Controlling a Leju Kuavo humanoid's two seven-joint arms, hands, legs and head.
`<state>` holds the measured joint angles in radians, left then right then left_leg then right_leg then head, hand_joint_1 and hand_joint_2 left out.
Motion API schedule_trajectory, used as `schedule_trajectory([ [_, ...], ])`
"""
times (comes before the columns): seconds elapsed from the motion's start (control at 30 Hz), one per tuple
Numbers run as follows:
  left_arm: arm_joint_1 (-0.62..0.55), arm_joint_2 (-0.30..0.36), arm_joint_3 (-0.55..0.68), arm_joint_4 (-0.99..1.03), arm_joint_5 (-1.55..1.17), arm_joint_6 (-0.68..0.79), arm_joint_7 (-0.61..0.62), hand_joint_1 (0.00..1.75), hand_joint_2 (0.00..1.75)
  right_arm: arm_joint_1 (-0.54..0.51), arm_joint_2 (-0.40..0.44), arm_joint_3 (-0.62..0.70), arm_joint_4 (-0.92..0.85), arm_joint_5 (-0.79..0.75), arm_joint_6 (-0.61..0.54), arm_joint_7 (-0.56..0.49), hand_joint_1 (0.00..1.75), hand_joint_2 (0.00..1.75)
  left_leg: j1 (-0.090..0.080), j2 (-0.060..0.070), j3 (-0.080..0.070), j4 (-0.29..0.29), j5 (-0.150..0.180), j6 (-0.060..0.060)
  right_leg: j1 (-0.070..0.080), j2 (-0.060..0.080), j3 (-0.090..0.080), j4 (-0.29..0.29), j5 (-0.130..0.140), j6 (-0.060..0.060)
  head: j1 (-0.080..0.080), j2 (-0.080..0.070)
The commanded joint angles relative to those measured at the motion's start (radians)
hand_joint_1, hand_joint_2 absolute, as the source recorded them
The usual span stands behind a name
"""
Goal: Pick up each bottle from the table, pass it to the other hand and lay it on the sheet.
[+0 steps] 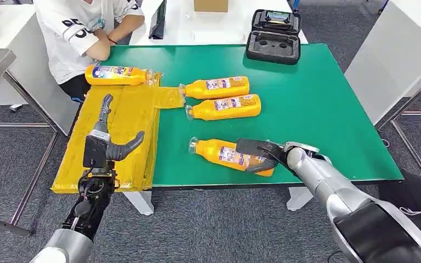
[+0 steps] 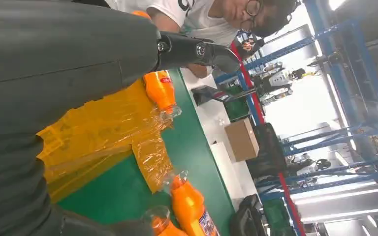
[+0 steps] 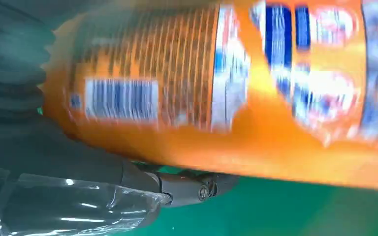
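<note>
1. Right hand, lower centre of the head view, is open at the base end of the nearest orange bottle; dark fingers lie over the top of it and the thumb sits on the near side. The bottle lies on its side on the green table, clear cap pointing toward the left of the frame.
2. Right wrist view: the same bottle sits right against the hand, blurred, barcode and label readable as shapes only; one finger stretches out beside it, green table below.
3. Left hand, lower left of the head view, holds nothing; fingers spread, one pointing up the frame, thumb out to the right. It hovers over the yellow sheet.
4. Sheet is crinkled yellow plastic draped over the table's left edge.
5. One orange bottle lies on the sheet's far end, upper left, just in front of a seated person in a white shirt.
6. Two more orange bottles lie side by side on the green surface at centre: the farther one with its cap touching the sheet's tab, the closer one just beside it.
7. Black moulded case stands open at the table's far edge, upper centre.
</note>
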<state>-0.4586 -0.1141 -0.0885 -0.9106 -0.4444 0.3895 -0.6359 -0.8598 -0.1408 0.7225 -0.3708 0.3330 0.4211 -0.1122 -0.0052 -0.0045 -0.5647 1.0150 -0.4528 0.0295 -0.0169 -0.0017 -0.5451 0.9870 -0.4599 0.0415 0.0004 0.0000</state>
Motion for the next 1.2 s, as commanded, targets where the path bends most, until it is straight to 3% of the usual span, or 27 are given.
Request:
schedule_trajectory([
  [0.03, -0.037, 0.012, -0.032, 0.035, -0.001, -0.004, 0.01, 0.0, 1.75, -0.038, 0.006, 0.01, 0.041, 0.011, -0.014, 0.02, 0.0, 0.0, 0.001, 0.0, -0.003, 0.001, 0.0, -0.002, 0.001, 0.0, -0.002, 0.001, 0.001, -0.002, 0.0, 0.0],
  [1.03, 0.006, 0.013, -0.002, 0.026, 0.01, 0.012, 0.003, 0.0, 1.75, -0.135, 0.03, 0.062, 0.058, 0.089, 0.029, 0.058, 0.0, 0.0, 0.0, 0.001, -0.003, 0.001, 0.0, -0.001, 0.0, 0.001, -0.002, 0.001, 0.0, -0.001, 0.0, 0.0],
  [1.07, 0.009, 0.014, 0.0, 0.026, 0.011, 0.013, 0.002, 0.0, 1.75, -0.149, 0.033, 0.068, 0.061, 0.095, 0.037, 0.061, 0.0, 1.75, 0.001, 0.002, -0.004, 0.001, 0.001, -0.002, 0.001, 0.001, -0.003, 0.001, 0.001, -0.002, 0.0, 0.0],
  [1.2, 0.016, 0.013, 0.008, 0.026, 0.014, 0.015, -0.004, 0.0, 1.75, -0.166, 0.047, 0.072, 0.074, 0.1, 0.042, 0.072, 0.0, 1.75, 0.0, 0.003, -0.003, 0.001, 0.0, -0.001, 0.0, 0.003, -0.004, 0.002, 0.001, -0.002, 0.0, 0.0],
])
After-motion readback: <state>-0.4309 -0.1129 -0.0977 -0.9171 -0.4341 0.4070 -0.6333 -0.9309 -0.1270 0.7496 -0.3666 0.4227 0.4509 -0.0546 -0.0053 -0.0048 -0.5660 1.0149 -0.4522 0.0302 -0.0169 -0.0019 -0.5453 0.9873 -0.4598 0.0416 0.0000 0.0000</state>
